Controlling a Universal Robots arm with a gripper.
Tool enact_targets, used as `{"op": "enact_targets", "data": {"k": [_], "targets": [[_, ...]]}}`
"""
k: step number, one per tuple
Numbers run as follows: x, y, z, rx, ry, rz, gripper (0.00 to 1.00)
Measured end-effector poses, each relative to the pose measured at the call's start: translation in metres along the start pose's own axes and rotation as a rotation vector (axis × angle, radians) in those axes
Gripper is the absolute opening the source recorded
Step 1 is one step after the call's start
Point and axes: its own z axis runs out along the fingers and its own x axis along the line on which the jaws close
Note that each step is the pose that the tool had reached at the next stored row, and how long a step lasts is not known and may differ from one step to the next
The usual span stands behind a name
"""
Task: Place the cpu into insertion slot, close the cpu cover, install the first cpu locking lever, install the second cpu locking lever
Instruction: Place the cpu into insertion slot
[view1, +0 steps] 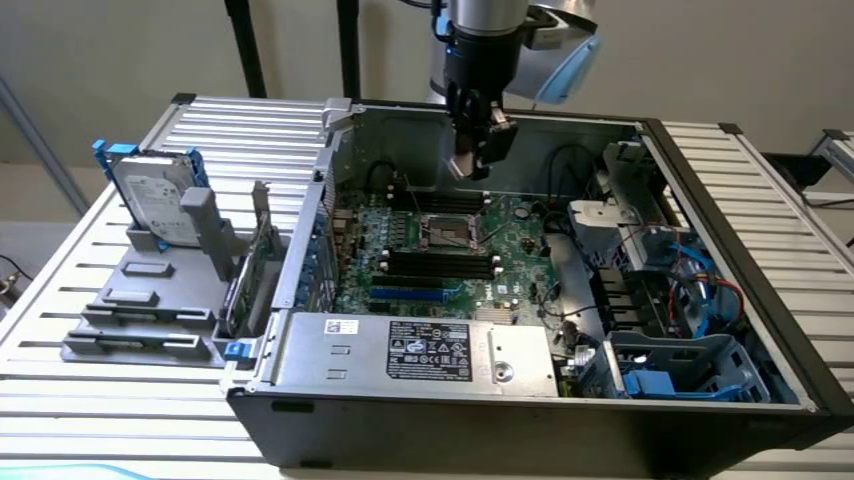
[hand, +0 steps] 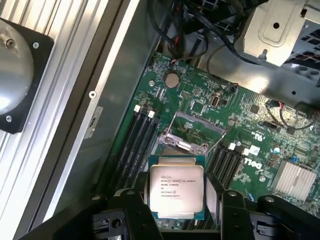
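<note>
Exterior view: the gripper is hovering above the insertion slot, inside the open case, lining up for a straight descent.

Wrist view: its fingers are pinching the cpu by opposite edges, silvery face up, holding it level. The chip is hanging well above the insertion slot, which appears open.
</note>
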Motion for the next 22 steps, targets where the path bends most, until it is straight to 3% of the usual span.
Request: {"op": "enact_targets", "data": {"k": [12,18,22], "targets": [[0.0,-0.0007,0.0095,0.0034,-0.0138,0.214,0.55],[0.0,-0.0011,0.014,0.009,-0.0191,0.31,0.55],[-0.001,-0.0015,0.0166,0.0163,-0.0208,0.355,0.55]]}}
